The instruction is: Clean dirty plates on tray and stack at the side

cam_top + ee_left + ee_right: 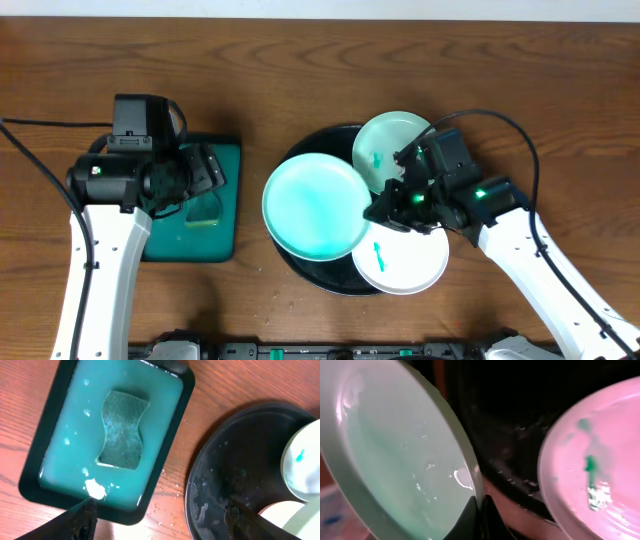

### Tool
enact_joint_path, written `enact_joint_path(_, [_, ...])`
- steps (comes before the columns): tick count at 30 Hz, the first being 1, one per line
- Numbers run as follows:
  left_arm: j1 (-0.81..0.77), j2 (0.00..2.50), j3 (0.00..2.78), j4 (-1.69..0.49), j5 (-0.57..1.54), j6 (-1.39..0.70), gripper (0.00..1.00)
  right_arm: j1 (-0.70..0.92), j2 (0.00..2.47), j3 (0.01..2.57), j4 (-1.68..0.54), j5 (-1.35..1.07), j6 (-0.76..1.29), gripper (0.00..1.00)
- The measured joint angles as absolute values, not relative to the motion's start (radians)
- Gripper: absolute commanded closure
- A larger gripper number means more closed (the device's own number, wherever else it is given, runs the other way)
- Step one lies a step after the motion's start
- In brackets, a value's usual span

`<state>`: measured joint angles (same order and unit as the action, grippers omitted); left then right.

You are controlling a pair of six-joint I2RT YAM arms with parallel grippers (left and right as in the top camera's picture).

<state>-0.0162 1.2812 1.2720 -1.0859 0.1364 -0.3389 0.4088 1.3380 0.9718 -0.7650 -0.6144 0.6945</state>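
Plate under work (315,208), mint-tinted, is held tilted above the left half of the round black tray (312,270), its right rim pinched in the closed right gripper (375,210); a smeared plate (392,148) lies at the tray's far right rim, another (405,262) at its near right rim. Left gripper (205,178) hangs wide open left of the tray, over the sponge (122,430) in the rectangular tray (165,445). Judgement: the left arm is nearer the sponge, whose long axis runs square to the jaw gap.
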Motion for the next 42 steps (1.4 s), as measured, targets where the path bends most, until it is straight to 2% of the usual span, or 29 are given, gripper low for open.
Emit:
enact_joint_path(6, [-0.016,1.281,1.272,-1.103,0.144,-0.339,0.18,0.353,1.338,0.814,-0.533,-0.714,0.661,0.99])
enact_joint_path(19, [-0.016,1.281,1.272,-1.104,0.151,-0.339,0.18,0.337,1.338,0.769,-0.359,-0.381,0.482,0.99])
enact_joint_path(27, [-0.016,1.281,1.272,-1.104,0.151,-0.339,0.18,0.345,1.338,0.822,-0.439,-0.209,0.356,0.99])
enact_joint_path(35, [-0.016,1.281,1.272,-1.104,0.151,-0.339,0.18,0.485,1.338,1.04,-0.618,0.073,0.26,0.99])
enact_joint_path(42, [-0.016,1.281,1.272,-1.104,0.152,-0.339,0.18,0.62,1.338,1.096,-0.682,0.335,0.165,0.99])
